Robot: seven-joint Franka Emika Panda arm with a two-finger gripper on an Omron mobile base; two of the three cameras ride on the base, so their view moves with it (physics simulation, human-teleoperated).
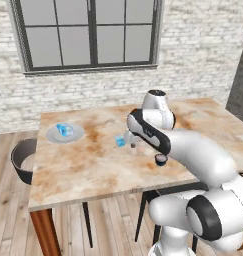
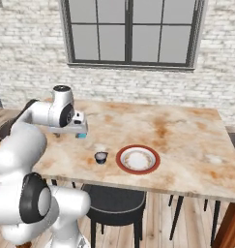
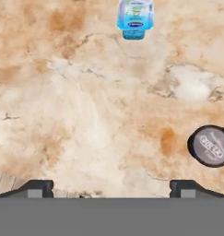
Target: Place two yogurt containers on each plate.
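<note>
The grey plate (image 1: 65,134) at the far left of the table (image 1: 93,170) already carries blue yogurt containers (image 1: 64,129), seemingly two, though they blur together and the count is a guess. The red-rimmed plate (image 2: 138,159) near the front edge is bare. So the step in hand looks like fetching a cup for that second plate: the gripper (image 3: 111,188) hangs over bare tabletop with its jaws wide apart and nothing between them, and a loose yogurt cup (image 3: 135,19) stands on the table just ahead of it (cut off at the top of the hand view). Next the hand needs to move forward over that cup, drop, and close on its sides. A small dark cup (image 3: 211,145) with a labelled lid sits off to one side; whether it counts as yogurt is unclear. The arm hides most of the gripper in the left base view, and a fourth blue cup cannot be made out
</note>
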